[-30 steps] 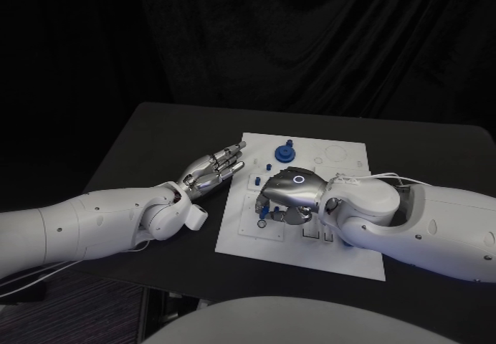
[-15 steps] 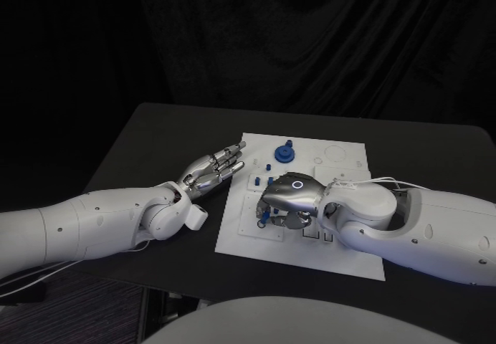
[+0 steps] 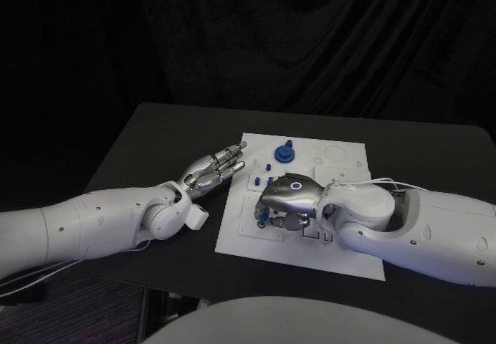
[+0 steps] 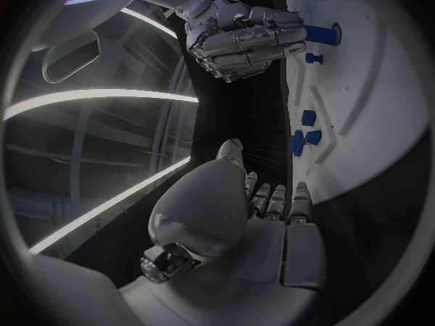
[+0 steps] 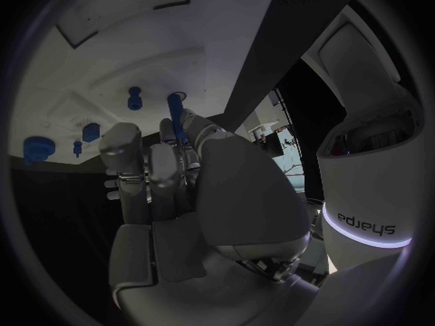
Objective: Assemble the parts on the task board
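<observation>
Centrally placed: the white task board (image 3: 310, 247) is seen lying on the black table (image 3: 155, 136), with both white arms reaching in toward it.
Right hand: the right hand (image 3: 287, 203) is lowered onto the board's near-middle area, back upward, fingers curled down; a long blue peg (image 5: 176, 117) is gripped between its fingertips, as is shown in the right wrist view.
Peg position: in the left wrist view the blue peg (image 4: 319, 32) is seen with its far end at a round hole in the board; whether it is seated cannot be told.
Left hand: the left hand (image 3: 213, 169) is held just beside the board's left edge, over the table, fingers extended and slightly apart, nothing gripped, not touching the board.
Other parts: a round blue part (image 3: 282, 153) with a small upright blue piece just beside it is seen standing near the board's far edge; several small blue pieces (image 4: 304, 138) are seen on the board between the two hands, and a short blue stud (image 5: 134, 97) stands near the held peg.
Board surface: pale round and slot-shaped recesses are visible toward the board's far right corner.
</observation>
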### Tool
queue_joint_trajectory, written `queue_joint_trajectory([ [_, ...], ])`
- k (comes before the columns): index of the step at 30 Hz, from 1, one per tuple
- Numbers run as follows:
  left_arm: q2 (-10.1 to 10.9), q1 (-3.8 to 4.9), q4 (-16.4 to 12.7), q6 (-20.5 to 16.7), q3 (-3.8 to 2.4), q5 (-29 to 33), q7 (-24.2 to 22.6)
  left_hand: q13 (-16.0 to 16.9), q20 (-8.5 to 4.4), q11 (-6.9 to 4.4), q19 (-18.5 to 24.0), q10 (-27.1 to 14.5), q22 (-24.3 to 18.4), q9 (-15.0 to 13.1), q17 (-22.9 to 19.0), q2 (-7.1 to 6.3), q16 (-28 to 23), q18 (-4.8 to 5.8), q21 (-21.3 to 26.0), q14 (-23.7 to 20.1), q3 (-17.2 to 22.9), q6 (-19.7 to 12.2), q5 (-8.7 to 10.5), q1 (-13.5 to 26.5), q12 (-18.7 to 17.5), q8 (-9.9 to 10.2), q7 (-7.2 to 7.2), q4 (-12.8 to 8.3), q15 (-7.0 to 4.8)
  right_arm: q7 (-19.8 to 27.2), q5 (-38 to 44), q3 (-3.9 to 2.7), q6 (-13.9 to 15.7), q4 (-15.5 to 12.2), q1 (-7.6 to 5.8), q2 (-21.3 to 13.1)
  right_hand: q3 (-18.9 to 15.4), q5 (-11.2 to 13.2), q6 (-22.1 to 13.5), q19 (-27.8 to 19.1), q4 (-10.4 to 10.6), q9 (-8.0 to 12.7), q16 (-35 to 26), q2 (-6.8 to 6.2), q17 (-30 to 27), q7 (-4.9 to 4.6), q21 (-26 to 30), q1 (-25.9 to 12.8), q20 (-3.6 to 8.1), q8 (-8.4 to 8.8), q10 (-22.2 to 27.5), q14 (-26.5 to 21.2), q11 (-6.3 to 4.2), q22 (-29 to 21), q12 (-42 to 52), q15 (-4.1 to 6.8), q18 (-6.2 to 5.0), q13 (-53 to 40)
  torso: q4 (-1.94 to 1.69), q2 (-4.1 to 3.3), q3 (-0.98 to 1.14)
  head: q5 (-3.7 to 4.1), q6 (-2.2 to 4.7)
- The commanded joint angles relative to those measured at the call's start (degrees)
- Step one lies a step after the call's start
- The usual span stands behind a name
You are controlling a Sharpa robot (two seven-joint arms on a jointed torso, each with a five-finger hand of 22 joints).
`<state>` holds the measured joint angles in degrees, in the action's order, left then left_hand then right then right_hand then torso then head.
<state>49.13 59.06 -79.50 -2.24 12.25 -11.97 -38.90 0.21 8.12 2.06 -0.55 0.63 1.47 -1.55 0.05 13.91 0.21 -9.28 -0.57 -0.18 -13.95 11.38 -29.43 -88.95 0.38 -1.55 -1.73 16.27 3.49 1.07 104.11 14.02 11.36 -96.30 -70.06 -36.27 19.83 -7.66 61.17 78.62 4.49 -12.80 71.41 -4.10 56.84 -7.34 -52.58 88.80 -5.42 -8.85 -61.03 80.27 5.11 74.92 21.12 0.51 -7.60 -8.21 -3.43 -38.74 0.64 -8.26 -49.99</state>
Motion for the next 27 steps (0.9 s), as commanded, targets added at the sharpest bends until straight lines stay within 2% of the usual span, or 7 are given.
queue_joint_trajectory([
  [1, -0.14, -0.1, -0.06, 0.73, -0.05, -0.01, -5.77, -0.04, 0.43, 0.53, -0.06, -0.04, 0.05, 0.0, -0.05, -0.04, -0.21, 0.58, 0.05, 0.18, 0.41, -0.29, -0.15, -0.48, -0.22, -0.08, 0.01, 0.01, 0.39, -0.31, 0.57, 0.13, -1.32, 0.15, 0.63, 0.16, -0.03, 0.39, 0.44, -0.01, -0.29, -0.1, -0.3, -0.37, -0.15, -0.11, -0.29, -0.06, 0.36, 0.13, -2.11, 0.05, -1.62, 6.49, 0.34, 0.37, 1.1, -0.06, -0.06, -0.11, -0.06, -0.06, -0.01],
  [14, -0.25, -0.11, 0.07, 1.01, -0.04, 0.0, -5.56, -0.04, 0.44, 0.54, -0.05, -0.05, 0.05, 0.0, -0.05, -0.03, -0.21, 0.58, 0.05, 0.18, 0.42, -0.33, -0.15, -0.49, -0.22, -0.07, 0.01, 0.01, 0.4, -0.43, 0.57, 0.13, -1.0, 0.68, 1.32, 0.78, -0.01, 0.41, 0.4, -0.17, -0.35, -0.13, -0.53, -0.43, -0.53, -0.09, 0.18, -0.04, 0.36, 0.19, -2.14, -0.09, -1.64, 6.38, 0.29, 0.38, 1.02, -0.08, -0.05, -0.14, -0.04, -0.03, -0.01],
  [20, -0.34, -0.12, 0.14, 1.14, -0.04, 0.0, -5.52, -0.04, 0.48, 0.59, -0.06, -0.05, 0.05, 0.01, -0.05, 0.01, -0.21, 0.58, 0.04, 0.18, 0.47, -0.38, -0.14, -0.52, -0.22, -0.06, 0.02, 0.01, 0.46, -2.19, 0.57, 0.13, -3.87, 0.77, 1.38, 0.81, 0.06, 0.5, -1.4, -1.35, -0.12, 0.05, -1.71, -0.94, -2.04, -0.75, 2.76, -0.79, 0.06, 1.57, -0.32, -1.16, -0.88, 5.81, -1.11, -0.21, 0.72, 0.04, -0.05, -0.09, 0.02, 0.05, -0.01],
  [22, -0.37, -0.13, 0.17, 1.18, -0.04, 0.0, -5.51, -0.04, 0.51, 0.64, -0.06, -0.07, 0.06, 0.01, -0.05, 0.04, -0.21, 0.59, 0.04, 0.18, 0.5, -0.42, -0.12, -0.54, -0.23, -0.05, 0.02, 0.0, 0.51, -3.17, 0.57, 0.13, -5.39, 0.84, 1.39, 0.76, -0.29, 0.34, -6.52, -3.8, 0.74, 1.13, -3.77, -2.19, -4.85, -1.85, 7.69, -2.37, -0.89, 4.68, 5.03, -3.51, 0.83, 4.72, -3.68, -1.73, 0.25, 0.64, -0.06, -0.07, 0.01, 0.07, -0.01],
  [25, -0.39, -0.14, 0.21, 1.19, -0.04, 0.0, -5.51, -0.04, 0.51, 0.64, -0.06, -0.07, 0.06, 0.01, -0.05, 0.04, -0.21, 0.59, 0.04, 0.18, 0.5, -0.42, -0.12, -0.54, -0.23, -0.05, 0.02, 0.0, 0.51, -3.83, 0.57, 0.13, -6.16, 0.9, 1.4, 0.59, -1.19, 0.49, -14.04, -6.31, 0.95, 2.75, -5.29, -3.11, -7.22, 0.32, 12.29, -3.15, -2.02, 5.39, 11.93, -6.09, 2.3, 3.78, -5.72, -2.82, -0.32, 0.9, -0.04, -0.04, -0.02, 0.01, -0.01],
  [26, -0.39, -0.14, 0.22, 1.2, -0.04, 0.0, -5.51, -0.04, 0.51, 0.64, -0.06, -0.07, 0.06, 0.01, -0.05, 0.04, -0.21, 0.59, 0.04, 0.18, 0.5, -0.42, -0.12, -0.54, -0.23, -0.05, 0.02, 0.0, 0.51, -3.85, 0.57, 0.13, -6.03, 0.91, 1.4, 0.5, -1.19, 0.49, -14.04, -6.31, 0.95, 2.75, -5.29, -3.11, -7.22, 0.32, 12.29, -3.15, -2.02, 5.39, 11.93, -6.09, 2.3, 3.78, -5.72, -2.82, -0.32, 0.9, -0.03, -0.05, -0.02, 0.0, -0.01],
  [27, -0.4, -0.15, 0.25, 1.21, -0.04, 0.0, -5.5, -0.04, 0.51, 0.64, -0.06, -0.07, 0.06, 0.01, -0.05, 0.04, -0.21, 0.59, 0.04, 0.18, 0.5, -0.42, -0.12, -0.54, -0.23, -0.05, 0.02, 0.0, 0.51, -3.81, 0.57, 0.13, -5.76, 0.91, 1.41, 0.4, -2.12, 1.04, -22.7, -8.21, 1.37, 4.76, -7.09, -3.37, -9.83, 1.57, 16.03, -3.92, -2.93, 4.87, 17.7, -8.23, 3.28, 2.95, -8.03, -2.75, -0.26, 1.71, -0.01, -0.05, -0.02, -0.03, -0.01],
])
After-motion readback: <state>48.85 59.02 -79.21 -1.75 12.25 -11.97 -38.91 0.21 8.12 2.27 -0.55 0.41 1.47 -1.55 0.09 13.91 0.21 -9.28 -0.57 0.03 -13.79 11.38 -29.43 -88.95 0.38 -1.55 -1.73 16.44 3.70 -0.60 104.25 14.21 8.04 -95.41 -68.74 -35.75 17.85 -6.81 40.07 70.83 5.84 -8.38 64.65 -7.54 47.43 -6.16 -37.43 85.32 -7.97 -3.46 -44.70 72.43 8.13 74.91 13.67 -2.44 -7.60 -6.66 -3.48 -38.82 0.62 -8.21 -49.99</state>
